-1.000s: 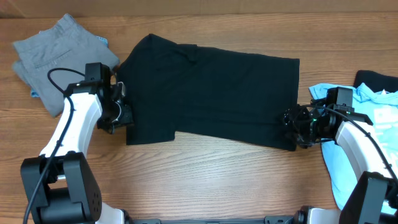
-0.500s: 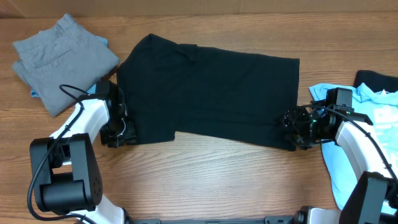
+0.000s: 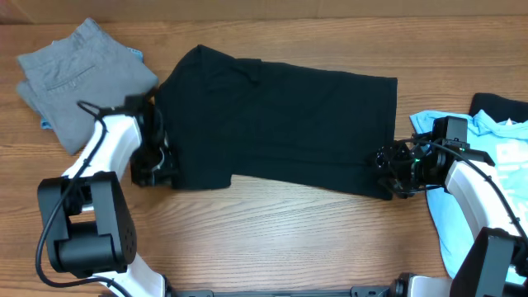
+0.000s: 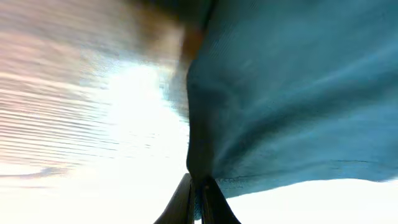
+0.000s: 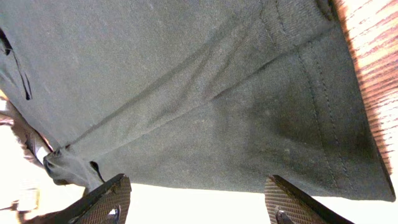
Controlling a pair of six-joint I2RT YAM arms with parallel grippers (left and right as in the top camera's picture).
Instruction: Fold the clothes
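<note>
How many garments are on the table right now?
At least 5: grey trousers back left, blue piece under them, black T-shirt centre, light-blue tee right edge, dark piece behind it. More may hide beneath the trousers.

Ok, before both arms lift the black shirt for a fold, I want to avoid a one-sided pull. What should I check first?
1. Left claw shut on black T-shirt corner: ok.
2. Right claw shut on the hem: not ok, jaws open astride it.
3. Black T-shirt spread flat: ok.
4. Light-blue tee apart from black T-shirt: ok.
5. Grey trousers clear of black T-shirt: cannot tell.
</note>
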